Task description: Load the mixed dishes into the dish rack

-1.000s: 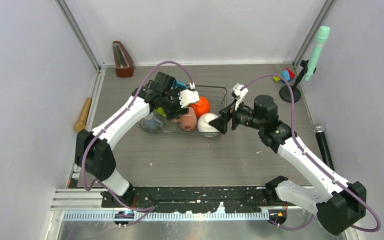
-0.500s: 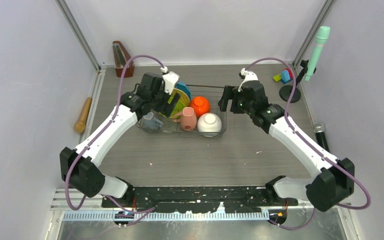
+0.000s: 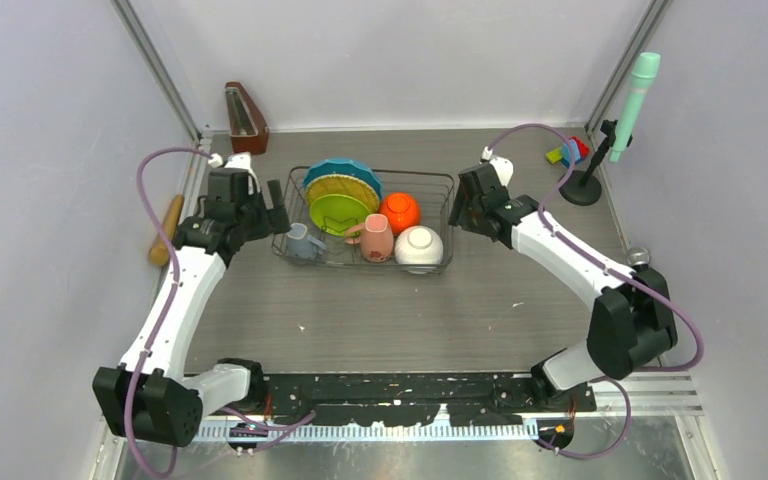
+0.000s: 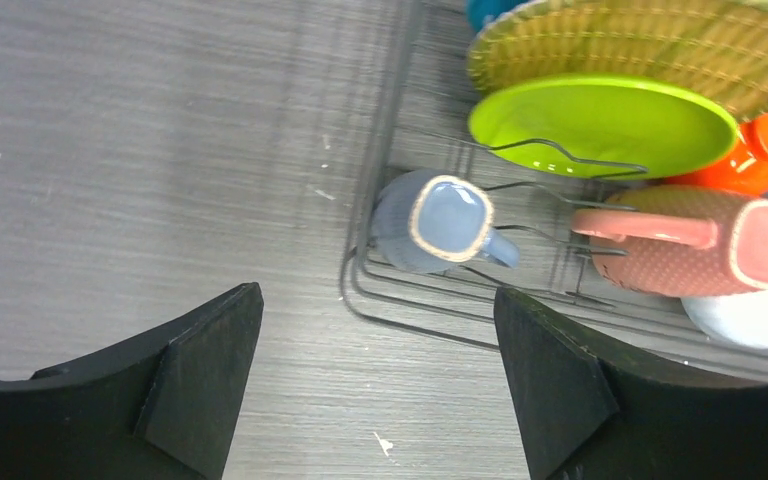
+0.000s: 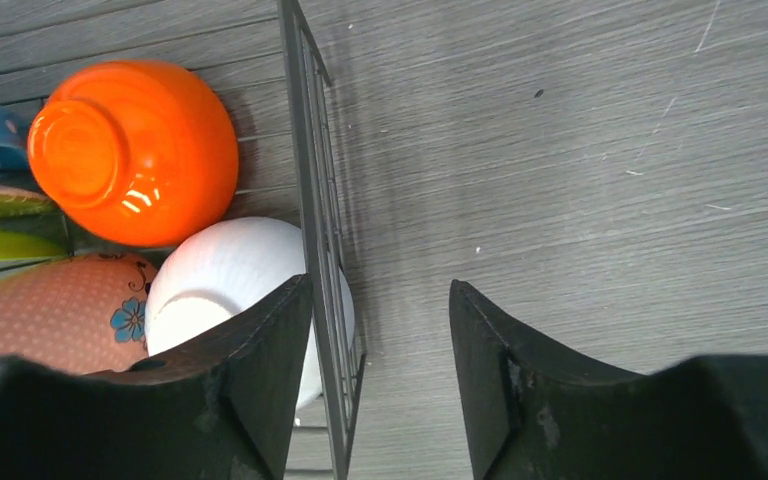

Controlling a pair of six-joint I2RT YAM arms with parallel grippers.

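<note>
The dish rack [image 3: 426,177] stands mid-table and holds a blue plate [image 3: 343,168], a yellow woven-look plate [image 3: 338,187], a lime green plate [image 3: 344,213], an orange bowl [image 3: 400,212], a white bowl [image 3: 419,246], a pink mug [image 3: 377,240] and a grey-blue cup [image 3: 303,241]. My left gripper [image 3: 278,195] is open and empty just left of the rack; its view [image 4: 378,385] shows the cup [image 4: 446,220] and lime plate [image 4: 600,125]. My right gripper [image 3: 463,210] is open [image 5: 380,375] at the rack's right wall [image 5: 318,240], which runs between its fingers, beside the white bowl [image 5: 225,275].
A wooden metronome-like object [image 3: 245,118] stands at the back left. A rolling pin [image 3: 167,228] lies at the left edge. Toy blocks [image 3: 570,150], a teal microphone [image 3: 636,100] on a stand and a black microphone [image 3: 646,275] are at the right.
Both arms have drawn back from over the rack. The left gripper moved left to the rack's left side, the right gripper moved back and right to its right wall.
</note>
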